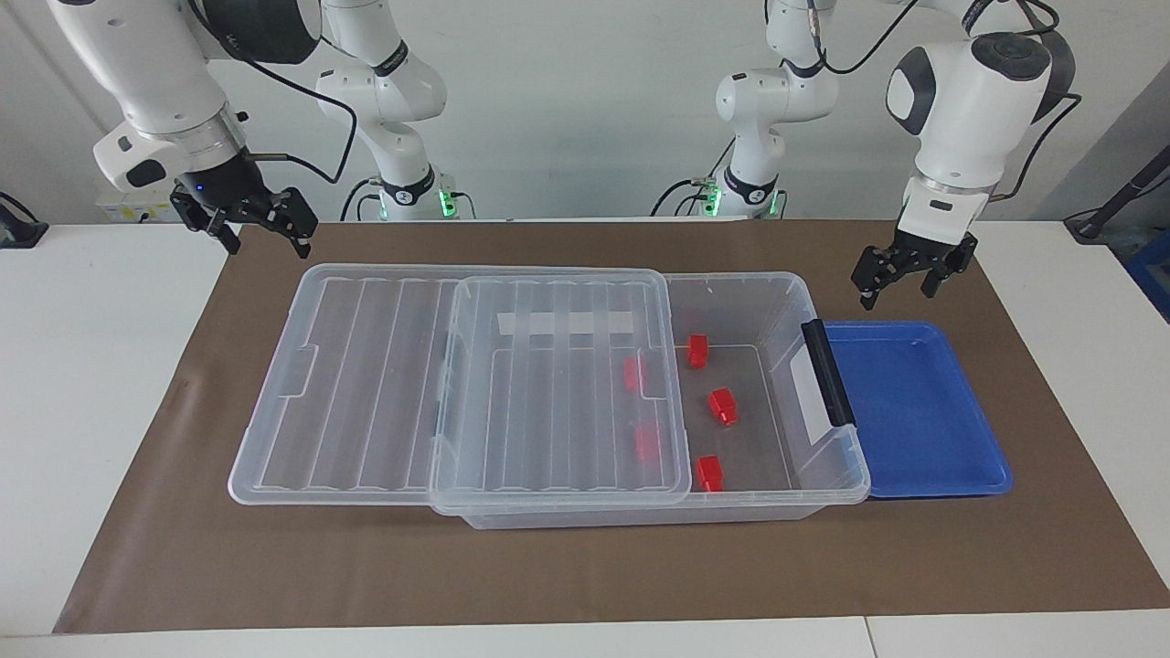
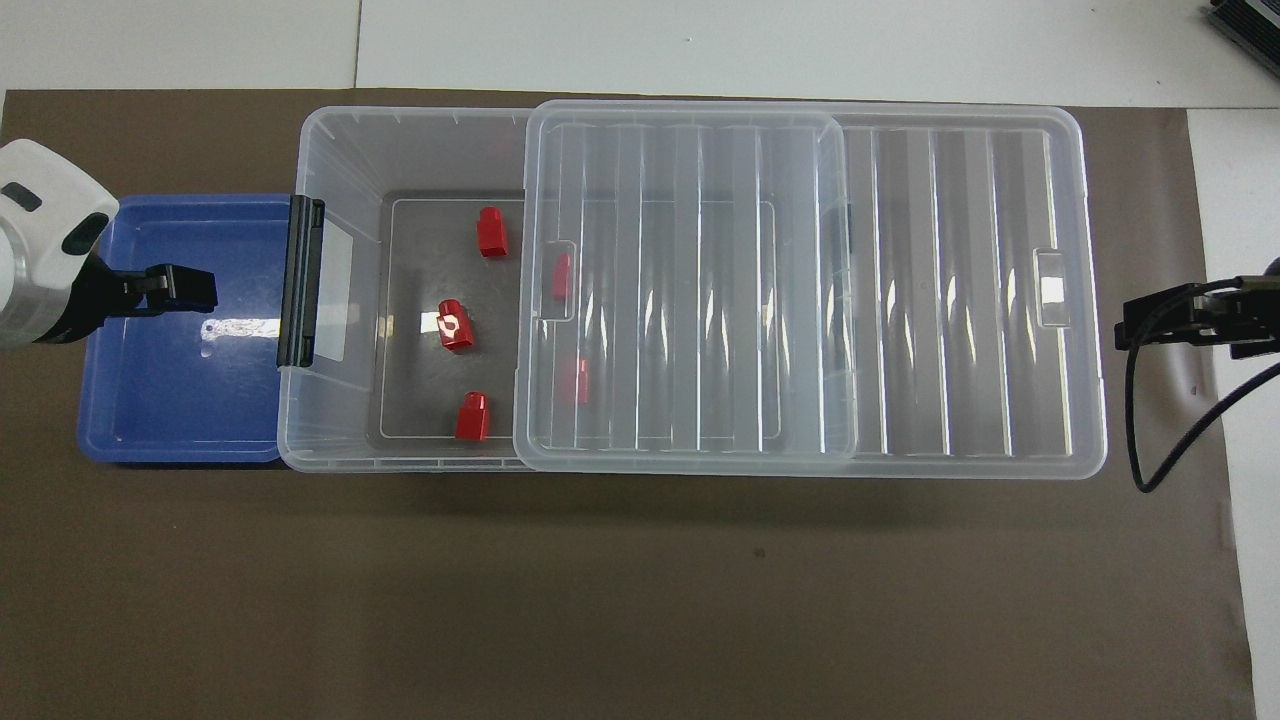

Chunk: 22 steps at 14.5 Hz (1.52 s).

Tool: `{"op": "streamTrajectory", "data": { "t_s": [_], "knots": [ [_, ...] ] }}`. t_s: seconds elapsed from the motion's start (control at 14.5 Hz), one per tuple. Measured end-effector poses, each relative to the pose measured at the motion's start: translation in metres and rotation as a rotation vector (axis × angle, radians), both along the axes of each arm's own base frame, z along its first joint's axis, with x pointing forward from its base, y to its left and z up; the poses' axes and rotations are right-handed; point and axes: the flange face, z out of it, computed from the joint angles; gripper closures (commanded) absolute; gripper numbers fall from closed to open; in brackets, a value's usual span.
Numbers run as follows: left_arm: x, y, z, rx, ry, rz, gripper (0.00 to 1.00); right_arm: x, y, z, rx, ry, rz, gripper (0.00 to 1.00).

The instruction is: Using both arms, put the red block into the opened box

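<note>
The clear box (image 1: pixel 836 475) (image 2: pixel 330 130) lies across the mat. Its ribbed lid (image 1: pixel 366 384) (image 2: pixel 960 300) is slid toward the right arm's end, so the latch end is uncovered. Several red blocks lie inside: three in the uncovered part (image 1: pixel 698 351) (image 1: pixel 723 406) (image 1: pixel 708 472) (image 2: pixel 455 325), two seen through the lid (image 1: pixel 632 373) (image 1: pixel 647 442). My left gripper (image 1: pixel 898 291) (image 2: pixel 185 290) hangs open and empty over the blue tray's end of the table. My right gripper (image 1: pixel 267 242) (image 2: pixel 1135 325) waits open and empty over the mat by the lid's outer end.
A blue tray (image 1: pixel 914 411) (image 2: pixel 180 400) with nothing in it sits against the box's black latch (image 1: pixel 827 370) (image 2: pixel 303 280). The brown mat (image 1: pixel 585 576) covers the table's middle. White table surface lies at both ends.
</note>
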Motion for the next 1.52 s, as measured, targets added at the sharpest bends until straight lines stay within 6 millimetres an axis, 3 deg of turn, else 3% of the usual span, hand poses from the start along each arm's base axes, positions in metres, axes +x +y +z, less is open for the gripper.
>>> {"op": "streamTrajectory", "data": {
  "t_s": [1.52],
  "knots": [
    [-0.0015,-0.0022,-0.0054,-0.059,0.015,0.015,0.0,-0.0001,-0.0029,0.0,0.0,0.0,-0.005,0.0]
  ]
}}
